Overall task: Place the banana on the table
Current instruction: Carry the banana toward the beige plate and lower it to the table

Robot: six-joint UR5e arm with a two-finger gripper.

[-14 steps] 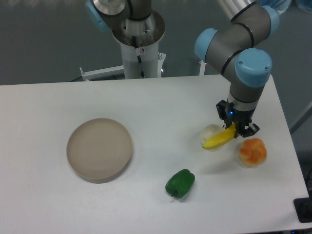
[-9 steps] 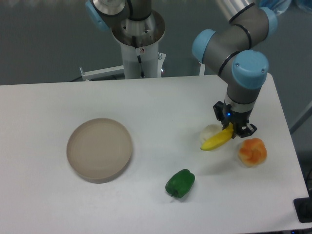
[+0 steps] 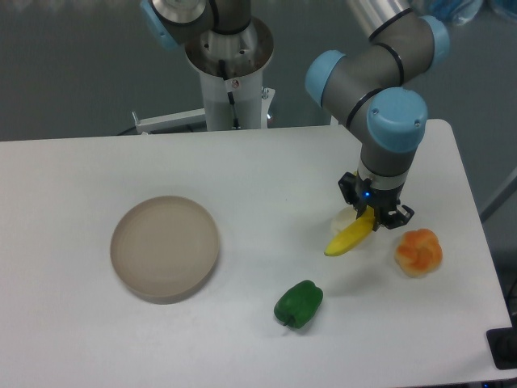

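Shifted toward nine o'clock since the earlier frames: arm point(image 3: 380, 89), gripper point(image 3: 371, 212) and banana point(image 3: 349, 237) together, now further from the orange-brown bread roll than before. Still clenched on the banana at its upper, three o'clock end, fingers point(image 3: 348, 190) black and pointing down. Hangs tilted, free tip slanting down toward eight o'clock, over the table point(image 3: 242, 170); hard to tell whether that low tip touches the surface or floats just above it. Faint shadow beneath and a little toward five o'clock of the banana. Partly hidden behind the banana and gripper: a small pale whitish object point(image 3: 342, 221), just at ten o'clock of the banana's middle, identity unclear. Orange-brown bread roll resting on the table at three o'clock of the banana, near but apart. Green pepper point(image 3: 299, 304) lying on the table at seven o'clock of the banana, stem toward the front edge, clearly separate. Round beige plate point(image 3: 165, 246) well off at nine o'clock, flat on the table and bare. White robot base column point(image 3: 230, 81) standing behind the table's far edge at twelve o'clock.
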